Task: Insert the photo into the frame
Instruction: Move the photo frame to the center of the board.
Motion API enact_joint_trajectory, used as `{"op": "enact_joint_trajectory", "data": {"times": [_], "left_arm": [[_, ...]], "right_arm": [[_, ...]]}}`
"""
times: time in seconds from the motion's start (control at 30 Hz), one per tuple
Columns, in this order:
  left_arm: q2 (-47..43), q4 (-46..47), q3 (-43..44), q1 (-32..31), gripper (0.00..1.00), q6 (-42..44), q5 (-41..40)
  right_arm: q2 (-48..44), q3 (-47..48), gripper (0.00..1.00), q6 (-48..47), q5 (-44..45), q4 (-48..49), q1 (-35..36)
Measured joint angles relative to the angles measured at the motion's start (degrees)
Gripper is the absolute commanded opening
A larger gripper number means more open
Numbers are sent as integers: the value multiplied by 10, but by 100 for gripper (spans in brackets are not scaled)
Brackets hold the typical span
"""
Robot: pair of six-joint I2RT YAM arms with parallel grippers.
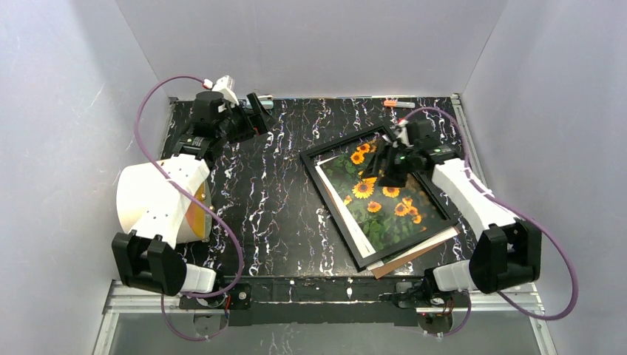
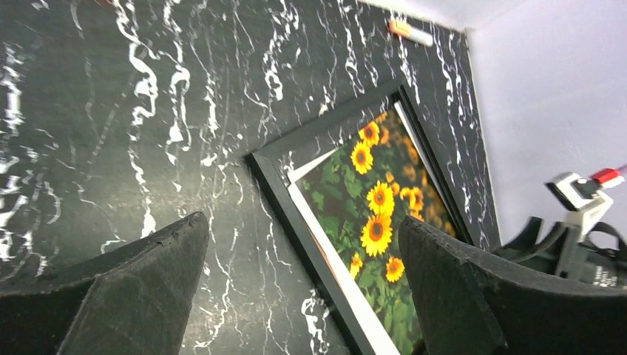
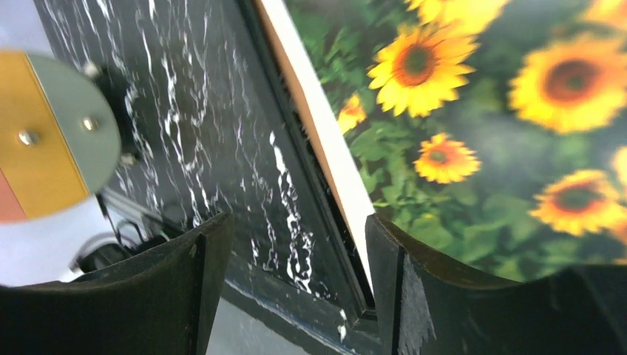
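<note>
Standing well apart, the right fingers (image 3: 444,296) have hold of nothing. In the right wrist view 1 finger is over the sunflowers and the other over bare marble, with a rail of the frame (image 1: 328,203) and a white border strip running through the gap below them. Whether either tip touches anything I cannot tell. Seen from above, these fingers hang over the far part of the photo (image 1: 384,214), which lies face up inside the frame's opening, skewed so that its white border shows along the left rail. The frame lies flat, turned at an angle, on the right half of the black marbled surface (image 1: 266,200). Past its near rail a white edge and a brown board (image 1: 405,260) stick out. The left fingers (image 2: 133,296) are spread wide and empty above bare surface near the far-left corner, well apart from the frame. 1 orange-and-white pen (image 1: 397,104) lies at the far edge.
</note>
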Motion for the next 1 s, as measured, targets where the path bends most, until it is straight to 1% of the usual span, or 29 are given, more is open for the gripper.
{"op": "enact_joint_trajectory", "data": {"times": [0.1,0.2,0.3,0.4,0.5,0.57,0.77,0.93,1.0], "left_arm": [[25,4,0,-7,98,-8,23],[30,1,0,-16,98,-8,26],[30,1,4,-21,99,-4,26],[30,1,8,-21,99,2,25],[30,0,8,-21,98,4,23],[30,-2,8,-21,98,6,20],[30,-9,8,-21,99,8,9],[30,-14,8,-21,98,8,-1],[29,-16,8,-21,98,8,-8]], "right_arm": [[31,0,66,1,14,15,83],[78,0,66,5,30,35,155],[138,7,66,5,56,43,203],[215,48,62,0,96,37,245],[267,84,57,-9,134,32,274],[283,94,55,-14,153,31,291],[287,98,44,-26,212,16,322],[296,106,43,-26,261,5,348],[304,110,40,-27,281,2,361]]}}
